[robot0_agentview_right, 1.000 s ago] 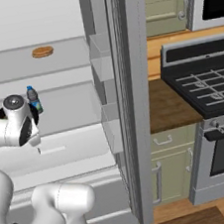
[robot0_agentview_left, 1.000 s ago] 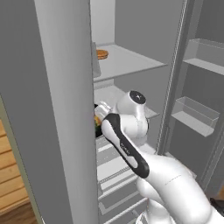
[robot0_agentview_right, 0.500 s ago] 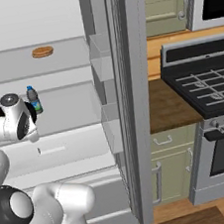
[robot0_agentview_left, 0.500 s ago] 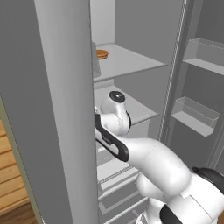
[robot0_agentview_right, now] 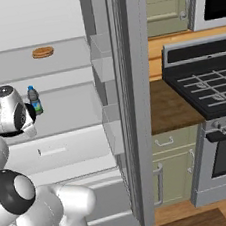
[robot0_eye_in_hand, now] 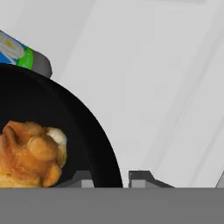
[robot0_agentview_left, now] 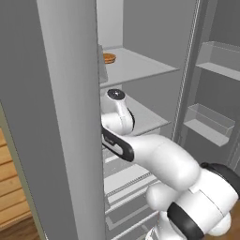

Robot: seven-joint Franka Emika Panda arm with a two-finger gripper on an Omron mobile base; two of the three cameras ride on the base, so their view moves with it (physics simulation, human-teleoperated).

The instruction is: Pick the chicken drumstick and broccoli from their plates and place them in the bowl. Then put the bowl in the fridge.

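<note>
Black rim of the bowl (robot0_eye_in_hand: 94, 131) runs up between the two tips of the gripper (robot0_eye_in_hand: 110, 178); the jaws sit one inside and one outside the wall, pinched on it by the look of it

Chicken drumstick (robot0_eye_in_hand: 30, 153) lies inside the bowl, at 9 o'clock from the tips, pale end toward the bowl rim

Change: over the last second the hand has barely moved; it is still at the edge of the left door (robot0_agentview_left: 70, 117). The drumstick rides along, no shift in the bowl. Judgement: carry nearly over, set-down and release are left

Edges and room:
- bottle (robot0_eye_in_hand: 22, 57), blue-green label, just behind the bowl at 10 o'clock in the hand view; in the right base view the bottle (robot0_agentview_right: 34, 100) stands near the wrist at 1 o'clock, so it is the tightest neighbour
- bare pale shelf from 12 to 3 o'clock of the bowl, so open room for placing lies there
- left door edge close along the forearm at 9 o'clock in the left base view, little swing room that way
- brown disc (robot0_agentview_right: 42, 52) one shelf up, well apart
- door bins (robot0_agentview_left: 208, 124) at 3 o'clock, well apart
</note>
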